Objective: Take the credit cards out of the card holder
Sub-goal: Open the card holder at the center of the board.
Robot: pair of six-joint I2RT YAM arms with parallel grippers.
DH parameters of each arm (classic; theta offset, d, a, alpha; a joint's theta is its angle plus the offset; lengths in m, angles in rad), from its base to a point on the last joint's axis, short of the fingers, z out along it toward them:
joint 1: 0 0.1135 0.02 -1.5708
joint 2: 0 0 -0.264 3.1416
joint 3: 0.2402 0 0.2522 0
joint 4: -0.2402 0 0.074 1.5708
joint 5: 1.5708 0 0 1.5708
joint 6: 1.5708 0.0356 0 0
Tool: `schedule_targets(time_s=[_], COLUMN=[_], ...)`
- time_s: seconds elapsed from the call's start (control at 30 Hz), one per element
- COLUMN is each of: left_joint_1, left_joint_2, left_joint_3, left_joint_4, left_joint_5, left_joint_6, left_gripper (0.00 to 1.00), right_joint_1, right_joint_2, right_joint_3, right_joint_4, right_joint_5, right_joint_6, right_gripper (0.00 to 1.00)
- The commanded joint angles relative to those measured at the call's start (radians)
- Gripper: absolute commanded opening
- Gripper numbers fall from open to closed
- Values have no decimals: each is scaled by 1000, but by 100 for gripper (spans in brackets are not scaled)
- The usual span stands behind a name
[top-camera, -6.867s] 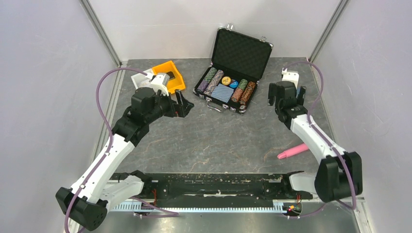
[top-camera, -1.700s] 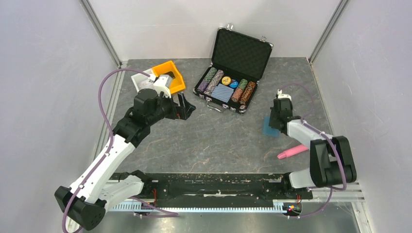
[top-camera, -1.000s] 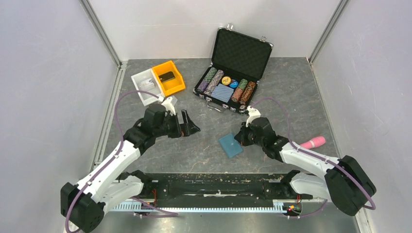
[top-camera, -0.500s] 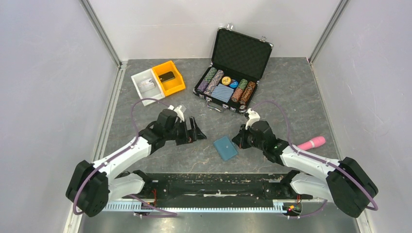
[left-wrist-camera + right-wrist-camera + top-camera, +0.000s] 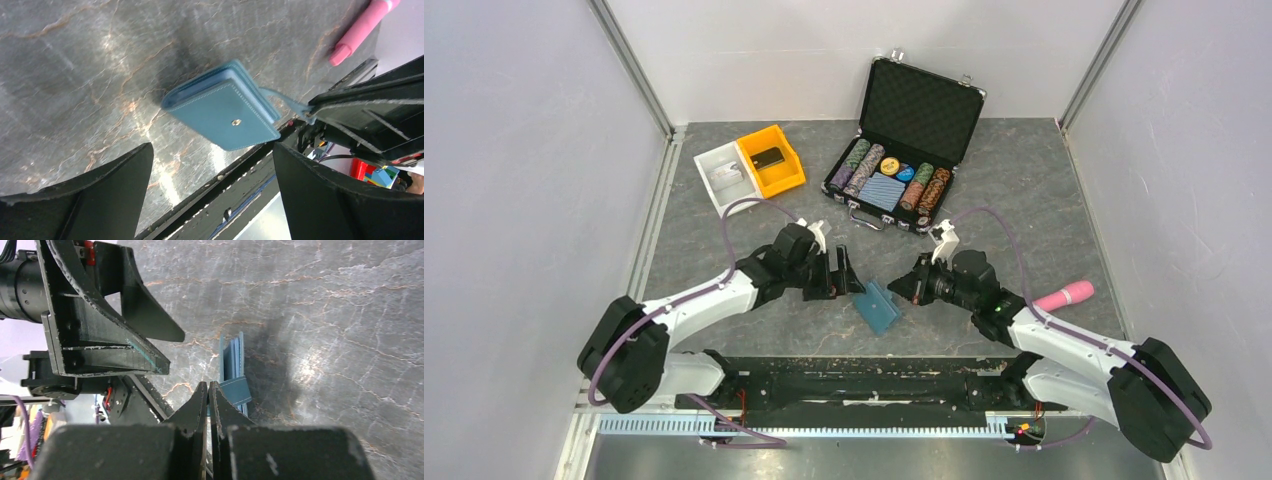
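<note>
The card holder [image 5: 877,306] is a closed light-blue wallet with a snap stud, held just above the table near its front edge with its shadow under it. My right gripper [image 5: 908,290] is shut on its strap [image 5: 235,390], pinched at the tips [image 5: 208,386]. In the right wrist view the card holder [image 5: 232,359] shows edge-on. My left gripper [image 5: 846,275] is open just left of it; in the left wrist view the card holder [image 5: 222,114] lies beyond my left gripper [image 5: 211,148], apart from both fingers. The credit cards are hidden inside.
An open black poker-chip case [image 5: 894,175] stands at the back. A yellow bin [image 5: 771,160] and a white bin [image 5: 722,177] sit at the back left. A pink marker [image 5: 1064,295] lies to the right. The black base rail [image 5: 854,375] runs along the near edge.
My right gripper has carried the card holder from the right side leftward towards the front centre. My left arm has swung in from the bins and now faces it.
</note>
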Motion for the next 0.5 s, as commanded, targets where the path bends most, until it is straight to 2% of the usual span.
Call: schedule_targets(time_s=[0.0,0.47], left_joint_1=[-16,-53], left_joint_2=[28,96], left_joint_3=[53,71], left_joint_4=[79,117], left_joint_5=[-1,13], left_joint_6=[-37,-53], left_gripper=[96,91], right_joint_1=[13,51], right_joint_2=[-8,-41], right_joint_3=[-22,-29], right_joint_4=[105,142], right_joint_5=[-47,-48], right_joint_6=[62,91], right_gripper=[0,0])
